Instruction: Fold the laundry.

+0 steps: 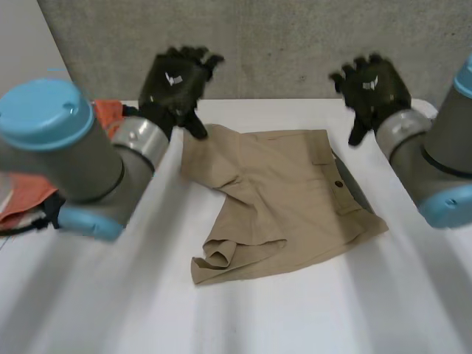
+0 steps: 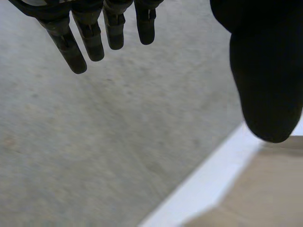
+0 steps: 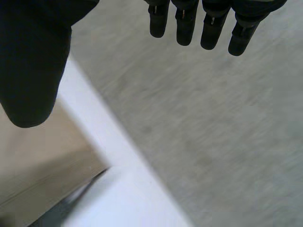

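At the left edge of the table [image 1: 310, 310] you have an orange cloth [image 1: 29, 199] bunched up, probably set aside for its turn. Your left hand [image 1: 173, 85] hangs above the far edge, over the far left corner of the khaki shorts [image 1: 287, 199], fingers straight and spread, thumb apart, holding nothing. I judge it is poised to come down on that corner. The shorts lie mid-table, one hem rumpled toward the near edge. Your right hand [image 1: 372, 88] hangs by their far right corner, also spread and empty, so both hands could take that edge together.
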